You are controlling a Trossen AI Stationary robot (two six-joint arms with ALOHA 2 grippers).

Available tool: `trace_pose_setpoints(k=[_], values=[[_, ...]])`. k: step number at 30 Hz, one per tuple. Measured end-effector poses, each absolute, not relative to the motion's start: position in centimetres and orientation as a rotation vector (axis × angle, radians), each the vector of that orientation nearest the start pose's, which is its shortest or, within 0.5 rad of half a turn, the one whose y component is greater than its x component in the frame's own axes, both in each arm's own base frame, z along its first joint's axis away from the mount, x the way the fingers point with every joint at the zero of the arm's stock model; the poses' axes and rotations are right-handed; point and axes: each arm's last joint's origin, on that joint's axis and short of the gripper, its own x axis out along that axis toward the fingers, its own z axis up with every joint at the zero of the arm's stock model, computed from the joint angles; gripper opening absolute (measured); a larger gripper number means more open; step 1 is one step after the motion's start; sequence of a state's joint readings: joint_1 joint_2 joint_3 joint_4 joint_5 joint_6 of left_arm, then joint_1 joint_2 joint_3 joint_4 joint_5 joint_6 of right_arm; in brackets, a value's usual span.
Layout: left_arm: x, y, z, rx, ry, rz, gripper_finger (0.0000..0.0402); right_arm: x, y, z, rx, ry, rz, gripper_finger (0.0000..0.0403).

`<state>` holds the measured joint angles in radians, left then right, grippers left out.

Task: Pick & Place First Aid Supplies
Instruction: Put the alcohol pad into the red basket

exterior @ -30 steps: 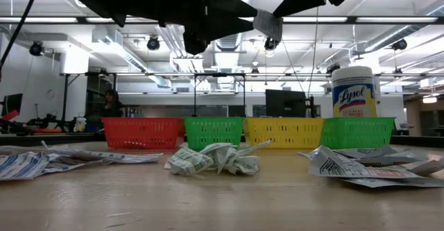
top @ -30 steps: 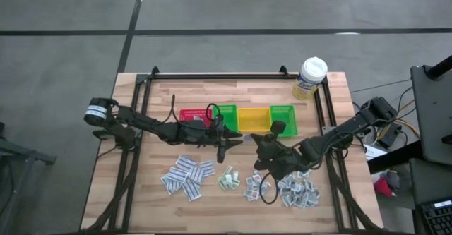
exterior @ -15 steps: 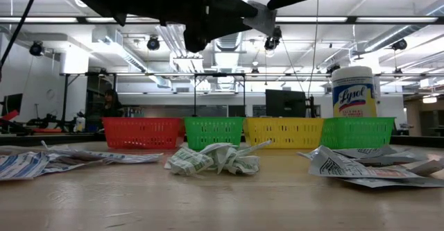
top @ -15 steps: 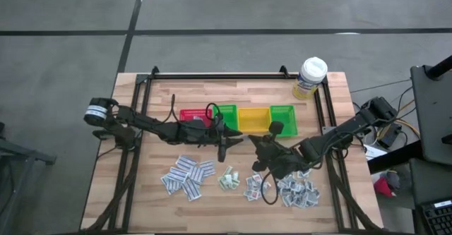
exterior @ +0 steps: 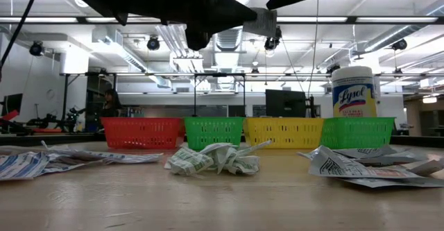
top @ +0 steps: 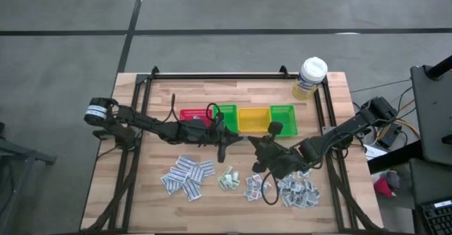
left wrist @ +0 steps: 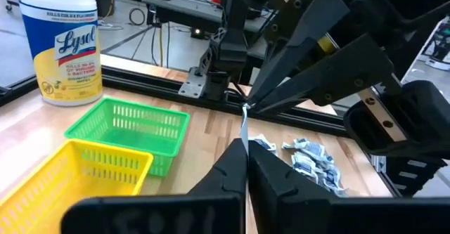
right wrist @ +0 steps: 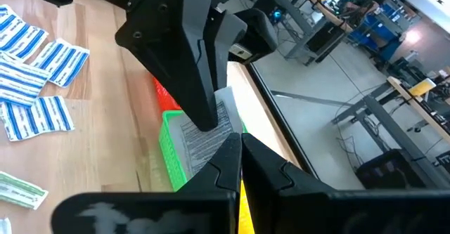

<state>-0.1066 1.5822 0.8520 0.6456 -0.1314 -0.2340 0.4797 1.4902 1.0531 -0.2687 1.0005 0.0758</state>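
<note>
One white printed packet (right wrist: 209,137) hangs upright in midair, pinched edge-on; the other packets (top: 188,176) lie scattered flat on the table.

Packet (right wrist: 205,137): print too small to read, lower part hidden behind right gripper (right wrist: 235,144) fingers.

Wood, paper and plastic mesh

The desk (top: 212,94) is pale planked wood with a smooth, faintly satin top framed in black metal rails. The packets (top: 187,176) are thin matt printed paper, some crumpled. The bins (exterior: 214,131) are perforated plastic mesh with a slight sheen. The bottle (left wrist: 62,41) is smooth glossy plastic under a paper-like label.
</note>
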Motion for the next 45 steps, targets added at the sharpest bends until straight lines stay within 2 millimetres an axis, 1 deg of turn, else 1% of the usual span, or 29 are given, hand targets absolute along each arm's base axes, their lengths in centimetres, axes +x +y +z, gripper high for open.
trace_pose_setpoints(k=[12, 17, 26, 34, 40, 45], values=[[34.0, -3.2, 23.7, -0.224, 0.110, 0.039, 0.0000, 28.6, 12.2, 26.3, -0.400, 0.507, -0.503, 0.0008], [33.9, -3.1, 23.3, -0.220, 0.144, 0.077, 0.0000, 28.6, 12.2, 26.3, -0.405, 0.510, -0.501, 0.0008], [33.6, -2.5, 22.3, -0.189, 0.200, 0.114, 0.0000, 27.9, 11.9, 25.5, -0.467, 0.597, -0.503, 0.0008], [32.6, -1.3, 20.7, -0.208, 0.225, 0.155, 0.0000, 27.2, 12.0, 25.3, -0.460, 0.627, -0.505, 0.0009], [31.4, -0.8, 20.7, -0.209, 0.218, 0.167, 0.0000, 26.3, 12.1, 26.0, -0.447, 0.617, -0.494, 0.0009], [29.6, -0.5, 21.0, -0.207, 0.196, 0.170, 0.0000, 24.7, 11.8, 26.6, -0.400, 0.591, -0.490, 0.0009]])
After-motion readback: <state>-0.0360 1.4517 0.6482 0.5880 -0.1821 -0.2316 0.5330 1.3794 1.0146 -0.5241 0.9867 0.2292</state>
